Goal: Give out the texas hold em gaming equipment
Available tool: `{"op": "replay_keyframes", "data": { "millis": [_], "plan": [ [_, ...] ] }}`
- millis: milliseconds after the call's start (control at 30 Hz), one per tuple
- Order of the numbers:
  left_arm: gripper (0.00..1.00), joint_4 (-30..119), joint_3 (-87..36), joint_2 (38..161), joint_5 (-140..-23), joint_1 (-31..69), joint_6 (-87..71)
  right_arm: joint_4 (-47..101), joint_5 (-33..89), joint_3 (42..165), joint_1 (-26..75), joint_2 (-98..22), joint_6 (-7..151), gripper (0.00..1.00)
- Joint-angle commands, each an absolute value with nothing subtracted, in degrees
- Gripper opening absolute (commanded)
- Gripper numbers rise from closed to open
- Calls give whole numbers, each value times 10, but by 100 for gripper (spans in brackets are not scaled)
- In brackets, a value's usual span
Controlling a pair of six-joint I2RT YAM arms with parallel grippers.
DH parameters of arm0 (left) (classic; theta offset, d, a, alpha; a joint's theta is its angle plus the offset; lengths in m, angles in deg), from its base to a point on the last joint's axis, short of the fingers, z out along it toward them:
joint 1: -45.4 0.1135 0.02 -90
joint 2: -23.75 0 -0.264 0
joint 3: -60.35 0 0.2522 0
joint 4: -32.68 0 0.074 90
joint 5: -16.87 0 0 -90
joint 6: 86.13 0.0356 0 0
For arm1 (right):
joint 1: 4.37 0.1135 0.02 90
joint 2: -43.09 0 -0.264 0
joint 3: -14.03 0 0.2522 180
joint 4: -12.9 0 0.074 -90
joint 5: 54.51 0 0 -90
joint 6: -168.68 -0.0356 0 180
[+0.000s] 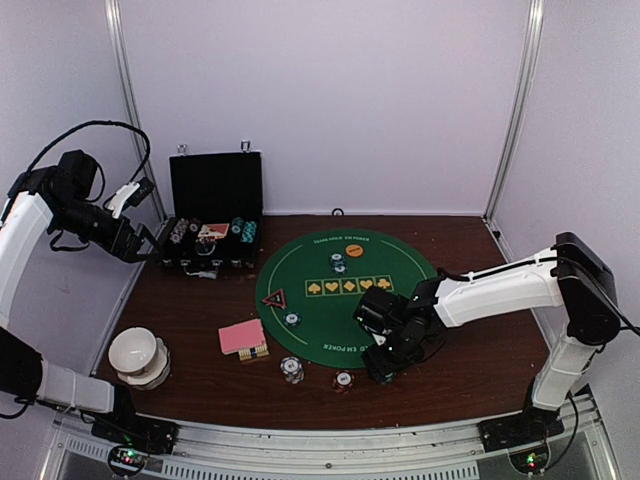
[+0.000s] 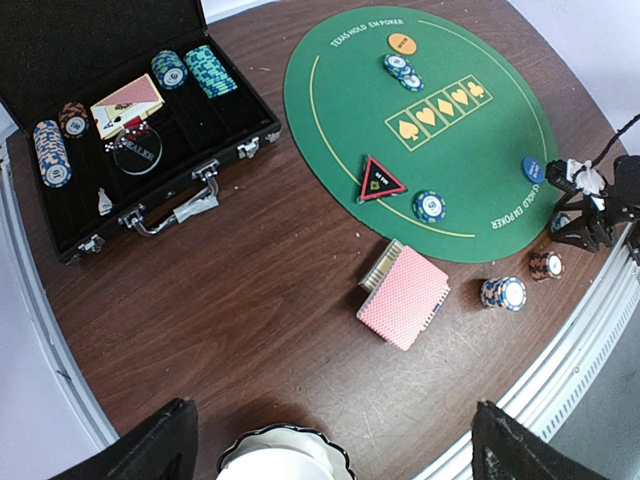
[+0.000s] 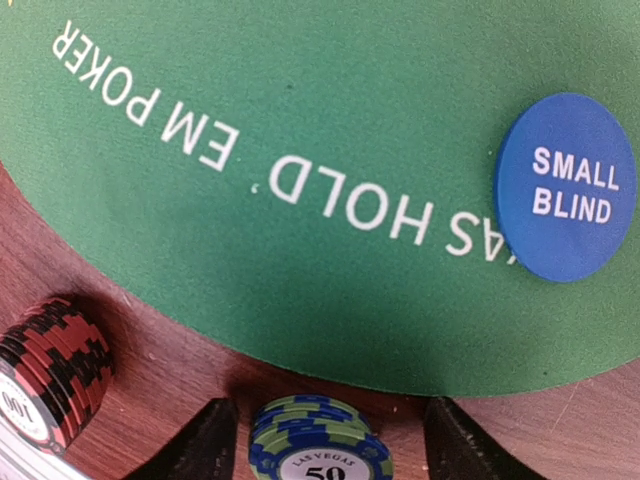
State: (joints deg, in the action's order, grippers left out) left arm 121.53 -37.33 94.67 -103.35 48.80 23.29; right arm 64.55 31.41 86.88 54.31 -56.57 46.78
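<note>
My right gripper (image 1: 381, 362) (image 3: 328, 408) is open at the near edge of the green poker mat (image 1: 330, 300). Its fingers (image 3: 205, 445) stand either side of a green-and-blue "50" chip stack (image 3: 320, 450) on the wood, with gaps both sides. The blue "small blind" disc (image 3: 565, 185) lies on the mat. A red-and-black chip stack (image 3: 50, 375) stands to the left. My left gripper (image 1: 148, 245) (image 2: 330, 408) is open and empty, high by the case. The pink-backed cards (image 1: 241, 336) (image 2: 403, 295), red triangle marker (image 1: 274, 298) and orange disc (image 1: 354, 251) lie apart.
An open black case (image 1: 213, 215) with more chips stands at the back left. A white bowl (image 1: 138, 355) sits at the front left. Chip stacks stand on the mat (image 1: 291, 320) and on the wood near the front (image 1: 291, 370). A card box (image 1: 254, 352) lies under the cards.
</note>
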Motion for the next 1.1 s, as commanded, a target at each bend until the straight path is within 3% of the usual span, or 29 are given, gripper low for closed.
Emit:
{"op": "replay_keyframes", "data": {
  "millis": [0,267,867,1067],
  "plan": [
    [97,1215,-388,940,-1034,491,239,648,321,867,546,-563,463,63],
    [98,1214,-391,941,-1034,491,239,665,327,875,552,-555,467,44],
    [98,1214,-392,942,-1042,491,239,760,347,948,555,-513,488,36],
    [98,1214,-394,942,-1045,491,238,788,376,995,502,-507,511,35]
  ]
}}
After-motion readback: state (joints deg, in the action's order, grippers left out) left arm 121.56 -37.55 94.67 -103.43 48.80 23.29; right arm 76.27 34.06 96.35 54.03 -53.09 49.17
